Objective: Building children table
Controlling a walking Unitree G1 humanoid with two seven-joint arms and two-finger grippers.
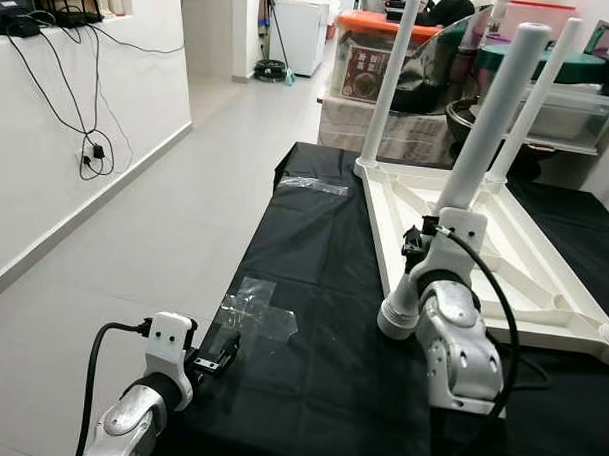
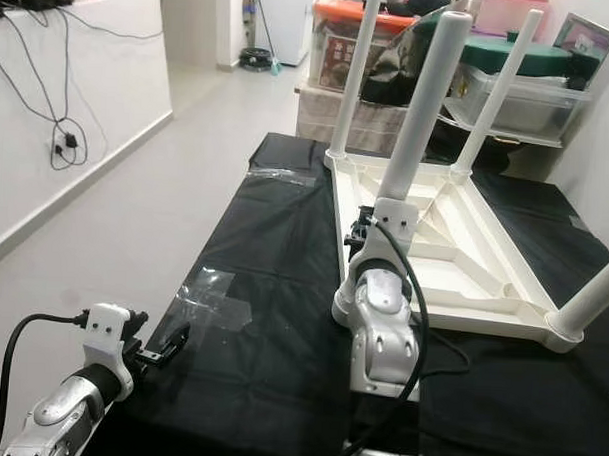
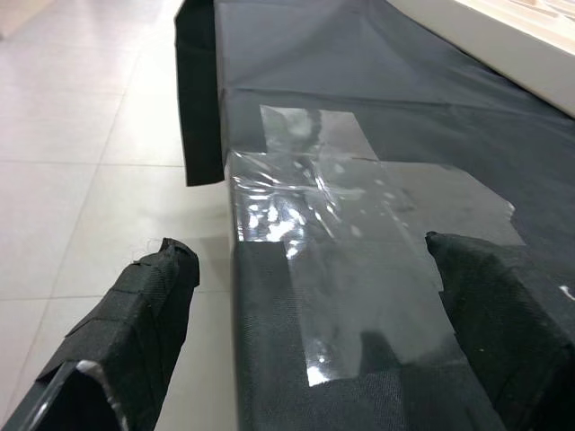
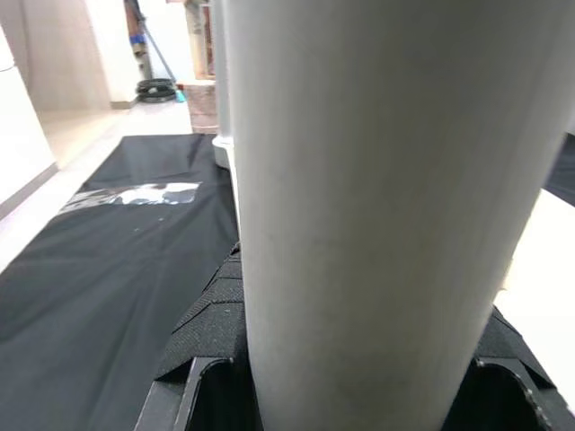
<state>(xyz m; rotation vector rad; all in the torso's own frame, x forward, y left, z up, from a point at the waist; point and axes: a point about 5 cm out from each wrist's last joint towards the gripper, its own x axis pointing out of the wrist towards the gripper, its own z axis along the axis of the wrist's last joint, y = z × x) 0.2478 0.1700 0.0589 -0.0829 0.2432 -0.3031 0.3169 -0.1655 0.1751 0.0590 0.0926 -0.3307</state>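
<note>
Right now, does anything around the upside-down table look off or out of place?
Nothing does: the near white leg, shut in the right gripper, stands upright, like the far legs in the upturned tabletop. The clear tape on the black cloth is crinkled. The left gripper hangs open.

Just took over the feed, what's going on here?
A white children's table lies upside down on a black cloth, with legs standing up at its corners. The right gripper is closed around the near leg, low on the leg near its base. The left gripper hangs open at the cloth's near edge, by a patch of clear tape, holding nothing.
</note>
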